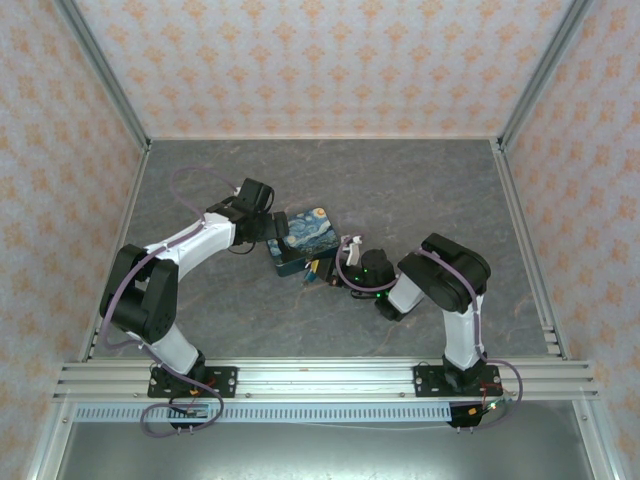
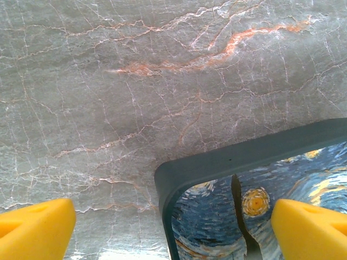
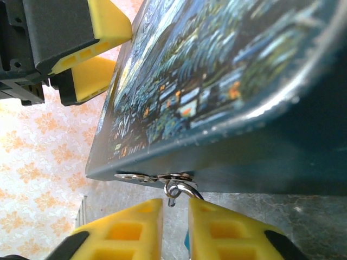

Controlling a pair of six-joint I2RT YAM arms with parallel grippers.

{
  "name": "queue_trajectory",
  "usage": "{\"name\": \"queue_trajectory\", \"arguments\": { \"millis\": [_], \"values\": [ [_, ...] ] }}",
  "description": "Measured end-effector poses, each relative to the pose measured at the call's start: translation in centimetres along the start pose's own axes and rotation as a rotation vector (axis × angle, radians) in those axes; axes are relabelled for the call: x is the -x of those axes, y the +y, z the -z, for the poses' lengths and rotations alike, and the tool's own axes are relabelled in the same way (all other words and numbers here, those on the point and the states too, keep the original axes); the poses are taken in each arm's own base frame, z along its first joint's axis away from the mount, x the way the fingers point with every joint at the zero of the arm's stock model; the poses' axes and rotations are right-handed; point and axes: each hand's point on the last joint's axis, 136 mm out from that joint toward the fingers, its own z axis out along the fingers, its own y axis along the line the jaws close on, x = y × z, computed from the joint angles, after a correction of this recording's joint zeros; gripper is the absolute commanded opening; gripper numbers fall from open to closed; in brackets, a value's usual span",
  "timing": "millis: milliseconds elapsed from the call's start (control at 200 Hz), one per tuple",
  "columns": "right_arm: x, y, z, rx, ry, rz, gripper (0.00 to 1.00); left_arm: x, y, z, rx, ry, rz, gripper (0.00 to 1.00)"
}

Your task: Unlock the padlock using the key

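The dark-blue swirl-painted tin [image 1: 305, 238] lies mid-table. On the hasp [image 3: 157, 177] of its front wall hangs the padlock [image 3: 187, 242]; I see a teal sliver of its body and its silver shackle [image 3: 184, 189]. My right gripper [image 3: 176, 208] sits just below the hasp, its yellow fingers [image 3: 127, 230] nearly together with that teal sliver between them. It reaches the tin's front from the right [image 1: 335, 270]. My left gripper [image 2: 173, 227] is open, straddling the tin's corner [image 2: 179, 173] at the tin's left end [image 1: 272, 228]. The key is hidden.
The grey marbled tabletop [image 1: 420, 190] is walled by patterned panels with metal posts [image 1: 525, 90]. An aluminium rail [image 1: 320, 378] runs along the near edge under both arm bases. The two grippers work close together around the tin.
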Motion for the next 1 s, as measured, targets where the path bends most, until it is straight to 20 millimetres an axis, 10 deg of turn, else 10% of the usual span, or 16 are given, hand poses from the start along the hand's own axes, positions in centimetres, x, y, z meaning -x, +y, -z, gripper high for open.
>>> {"name": "queue_trajectory", "arguments": {
  "millis": [370, 1001],
  "values": [
    [0.1, -0.7, 0.2, -0.027, -0.022, -0.026, 0.46, 0.0, 0.0, 0.0, -0.001, -0.001, 0.001, 0.94],
    [-0.7, -0.5, -1.1, -0.002, -0.003, -0.059, 0.23, 0.0, 0.0, -0.1, -0.001, -0.001, 0.007, 0.94]
  ]
}}
